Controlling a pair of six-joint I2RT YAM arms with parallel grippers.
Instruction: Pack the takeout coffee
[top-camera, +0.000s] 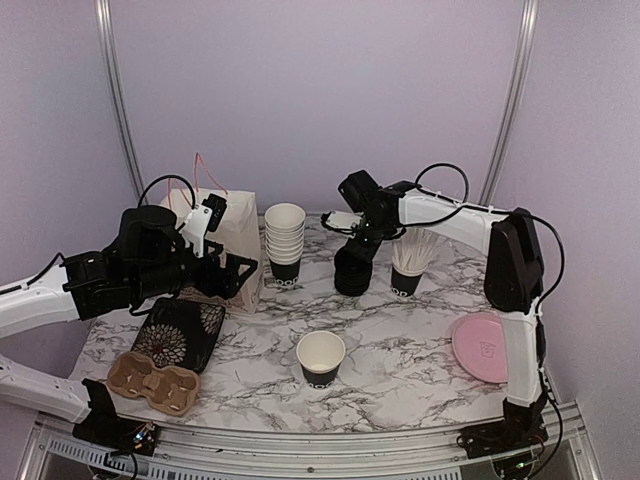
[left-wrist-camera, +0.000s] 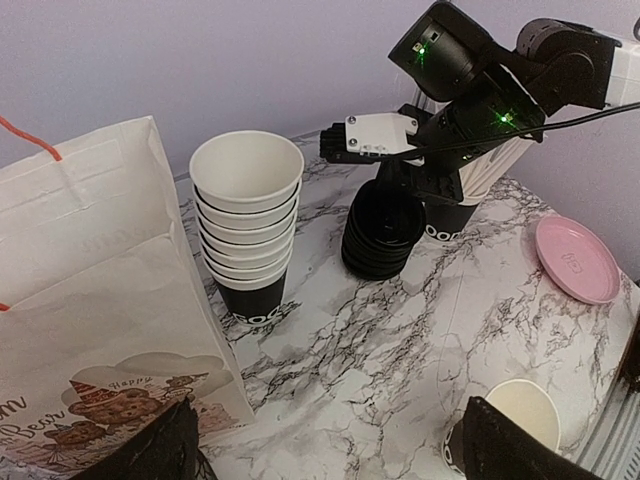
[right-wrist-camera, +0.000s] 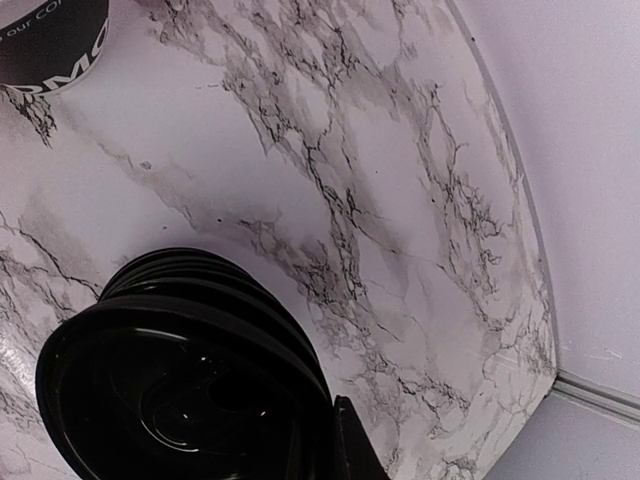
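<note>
The right gripper (top-camera: 358, 240) hangs over the stack of lids (top-camera: 353, 272), probably to take one; its jaws are nearly together. The left gripper (top-camera: 238, 275) is spread apart beside the paper bag (top-camera: 235, 235), ready for packing. The coffee cup (top-camera: 320, 358) stands unlidded near the table's front.

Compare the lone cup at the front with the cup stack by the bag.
The lone cup is a single cup, while the stack is several cups nested together, so it stands taller. The lone cup sits near the front, out in the open, while the stack sits at the back beside the bag. Both are upright and lidless, black outside and white inside.
</note>
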